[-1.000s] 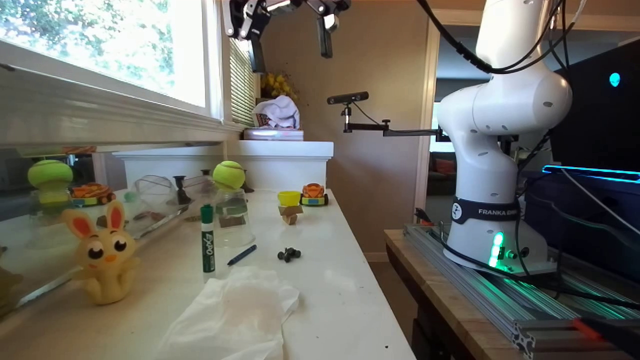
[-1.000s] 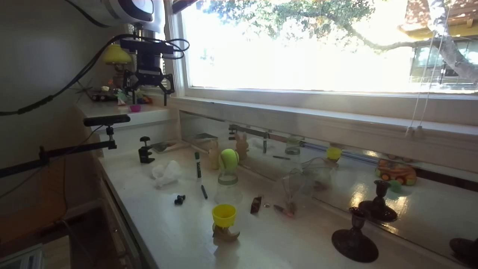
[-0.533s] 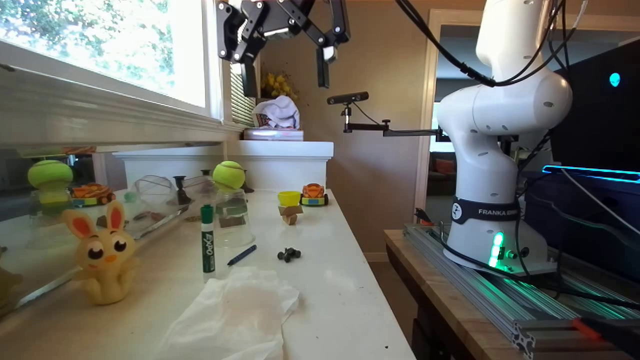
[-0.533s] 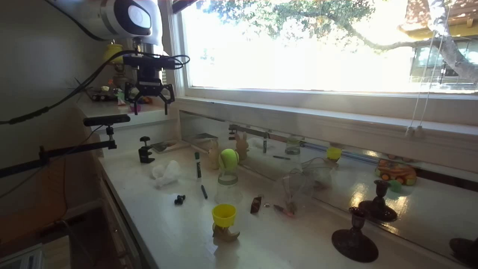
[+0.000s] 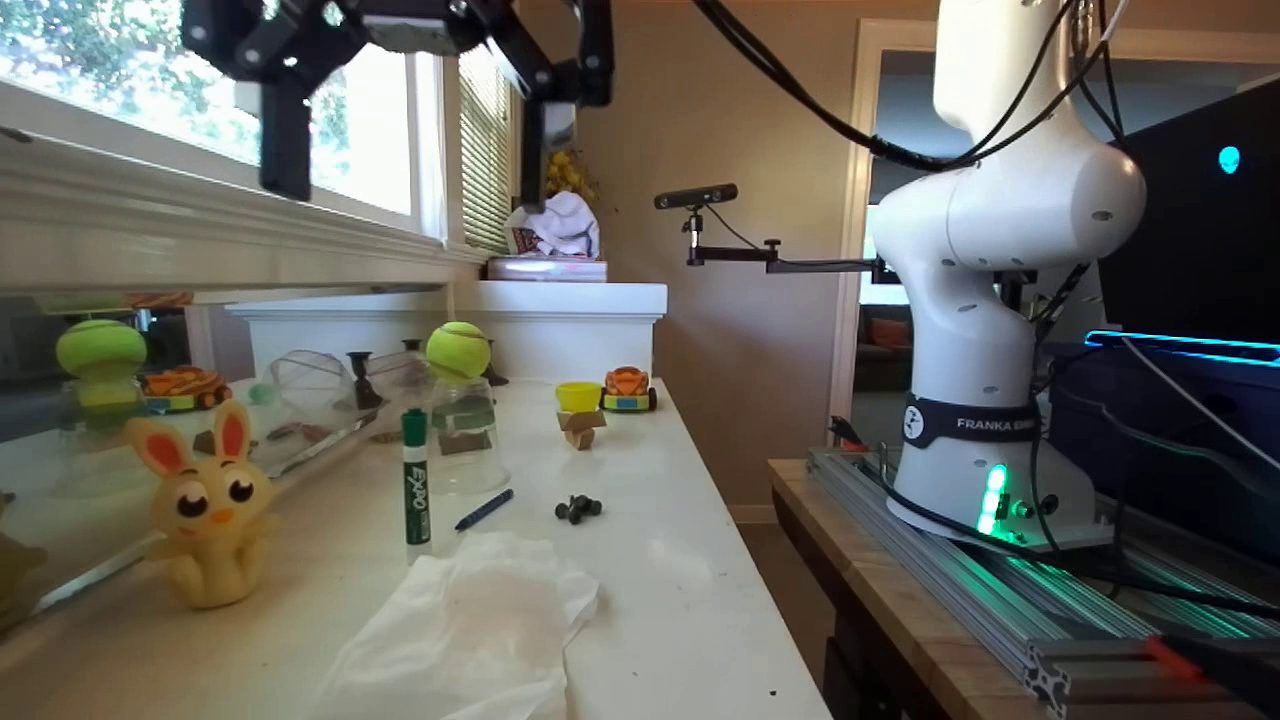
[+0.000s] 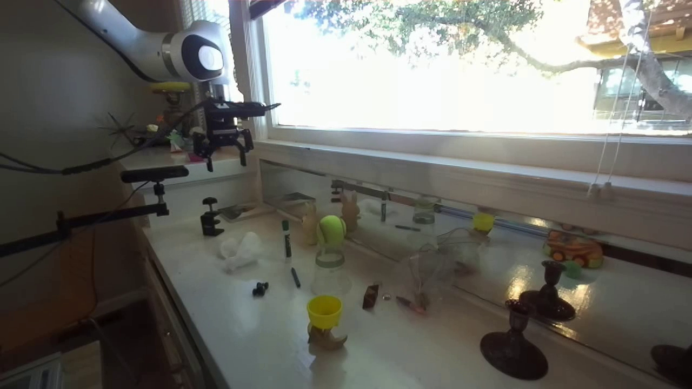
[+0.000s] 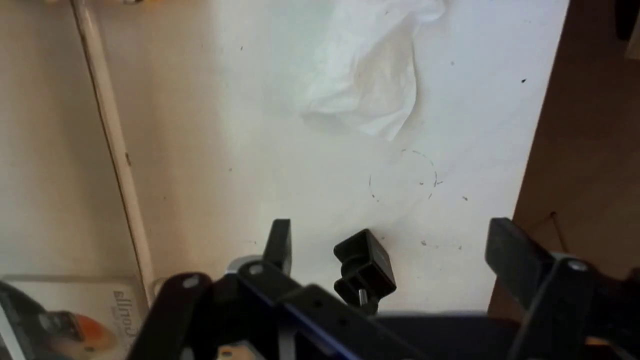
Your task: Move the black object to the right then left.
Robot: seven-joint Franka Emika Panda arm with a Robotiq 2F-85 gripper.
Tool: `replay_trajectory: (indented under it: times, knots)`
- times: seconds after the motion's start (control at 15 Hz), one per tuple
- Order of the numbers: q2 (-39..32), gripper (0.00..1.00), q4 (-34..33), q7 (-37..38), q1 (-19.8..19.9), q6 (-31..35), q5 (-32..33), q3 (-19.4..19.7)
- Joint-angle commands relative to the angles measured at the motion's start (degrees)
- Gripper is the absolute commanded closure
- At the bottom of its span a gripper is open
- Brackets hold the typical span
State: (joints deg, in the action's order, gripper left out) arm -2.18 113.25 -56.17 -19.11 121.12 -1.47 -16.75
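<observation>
White counter (image 6: pixel 243 335) | black clamp (image 7: pixel 379 269) | crumpled tissue (image 5: pixel 480 620) | green marker (image 5: pixel 416 490), upright | dark pen (image 5: pixel 484 510), flat | rabbit figure (image 5: pixel 213 525) | candlestick (image 6: pixel 513 354)

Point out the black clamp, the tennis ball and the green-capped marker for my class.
Black clamp (image 7: pixel 376 272): in the wrist view, on its frame.
Tennis ball (image 5: pixel 458 350): in an exterior view, on its middle.
Green-capped marker (image 5: pixel 416 488): in an exterior view, on its lettered barrel.

Clamp (image 7: pixel 374 270) is showing black. Rabbit figure (image 5: pixel 212 510) is showing pale yellow, inner ears orange-red. Marker (image 5: pixel 416 485) is bearing white lettering on green (cap also green). Tennis ball (image 5: pixel 458 350) is reading yellow-green; cup (image 5: pixel 578 397), plain yellow. Toy car (image 5: pixel 628 389) is showing orange above yellow. Wall (image 5: pixel 740 380) is reading tan.
</observation>
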Motion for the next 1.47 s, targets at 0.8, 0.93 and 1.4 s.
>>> replay_trajectory:
  times: [0.8,0.93,1.4]
  knots:
    - [-22.2,0.0,-28.7,-7.7,-2.1,-19.5,-1.1,-5.8]
    - [-23.1,0.0,-29.9,-7.7,-2.3,-20.1,-1.1,-5.8]
    - [-26.5,0.0,-32.5,5.0,-4.6,-20.5,0.9,-3.9]
